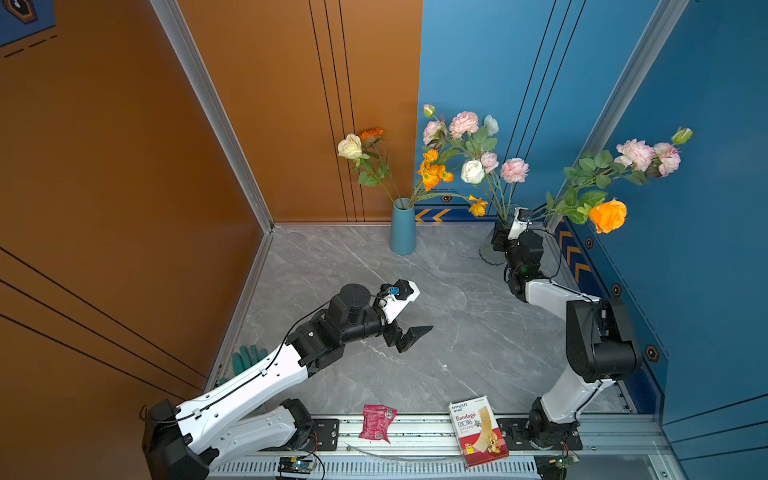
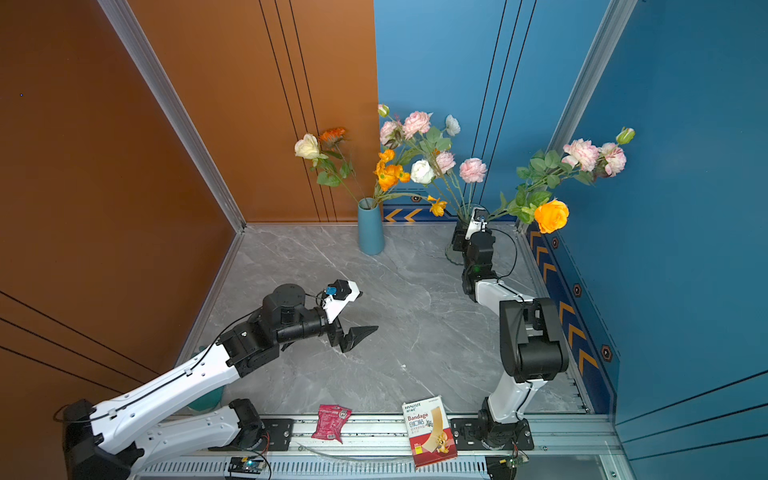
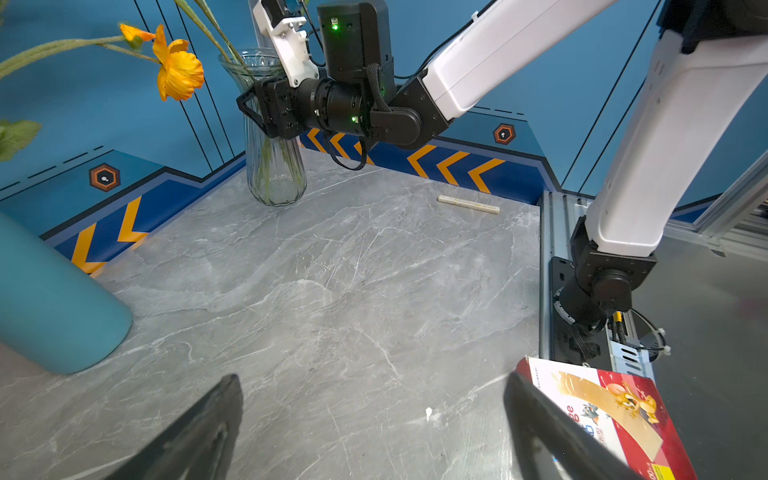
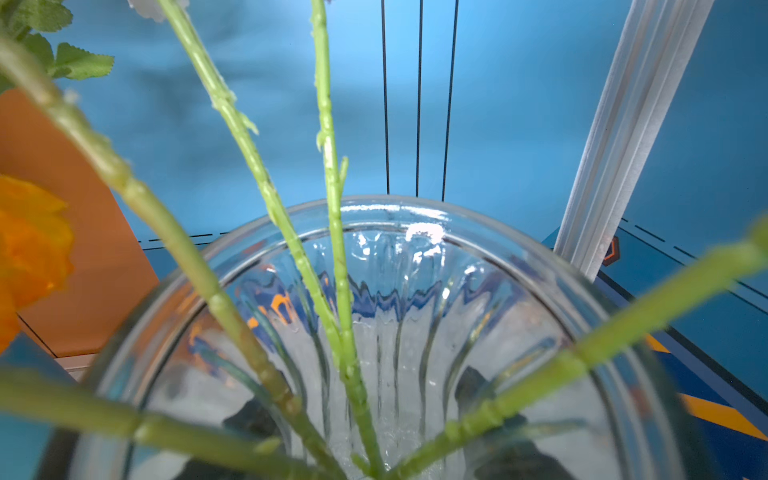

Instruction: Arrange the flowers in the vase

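We saw the grey table (image 1: 457, 332) with no stem lying on it; the flowers (image 1: 465, 124) all stood in vessels at the back, most of them in the glass vase (image 3: 274, 166) near the right corner, a few in the blue vase (image 1: 403, 228) at the middle of the back edge. The right gripper (image 3: 255, 104) sat at the glass vase's neck with a finger on each side; whether it pressed the glass we could not tell. The left gripper (image 1: 415, 338) hung over the table's middle, jaws spread wide and holding nothing. We judged the step to be steadying or tidying the glass vase. Its long sprays leaned far out to the right, so any squeeze should be even and low on the neck, without twisting, lest it tip. The free arm could right a leaning stem. A bandage box (image 1: 478, 430) and a red packet (image 1: 376, 424) lay on the front rail, well apart from the work.
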Action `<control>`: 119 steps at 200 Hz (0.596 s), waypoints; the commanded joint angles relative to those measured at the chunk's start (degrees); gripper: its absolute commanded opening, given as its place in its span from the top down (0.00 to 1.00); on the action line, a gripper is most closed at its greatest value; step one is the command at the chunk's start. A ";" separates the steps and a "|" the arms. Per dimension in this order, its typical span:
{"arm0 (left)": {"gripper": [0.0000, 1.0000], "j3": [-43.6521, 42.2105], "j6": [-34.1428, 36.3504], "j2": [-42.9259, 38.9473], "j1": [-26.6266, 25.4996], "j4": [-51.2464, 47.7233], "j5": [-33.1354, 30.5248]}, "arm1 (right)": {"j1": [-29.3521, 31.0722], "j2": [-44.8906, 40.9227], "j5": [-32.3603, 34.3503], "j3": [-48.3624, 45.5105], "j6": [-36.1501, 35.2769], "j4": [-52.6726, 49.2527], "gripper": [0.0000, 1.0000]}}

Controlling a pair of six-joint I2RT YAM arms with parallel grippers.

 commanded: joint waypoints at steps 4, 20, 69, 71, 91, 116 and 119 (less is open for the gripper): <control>0.02 1.62 -0.74 0.75 -0.94 0.94 -1.29 | -1.38 0.09 -3.21 4.84 1.23 16.17 0.76; 0.02 1.57 -0.97 1.23 -1.08 0.89 -1.18 | -1.61 1.80 -4.16 4.96 1.45 17.65 0.77; 0.02 2.78 -1.11 3.78 -2.00 0.94 -0.67 | -1.88 5.71 -6.37 6.55 2.07 17.89 0.76; 0.02 2.84 -1.06 3.94 -2.08 0.92 -0.64 | -1.88 5.87 -6.42 6.67 2.07 17.96 0.76; 0.02 2.93 -0.85 4.11 -2.61 0.90 -0.83 | -1.88 7.20 -6.97 7.21 2.03 17.88 0.76; 0.02 2.35 -0.63 3.65 -2.81 1.00 -1.64 | -1.85 8.61 -7.23 7.46 2.14 18.22 0.76; 0.02 2.26 -0.61 3.64 -2.82 0.94 -1.67 | -1.80 8.77 -7.31 7.55 2.16 18.15 0.76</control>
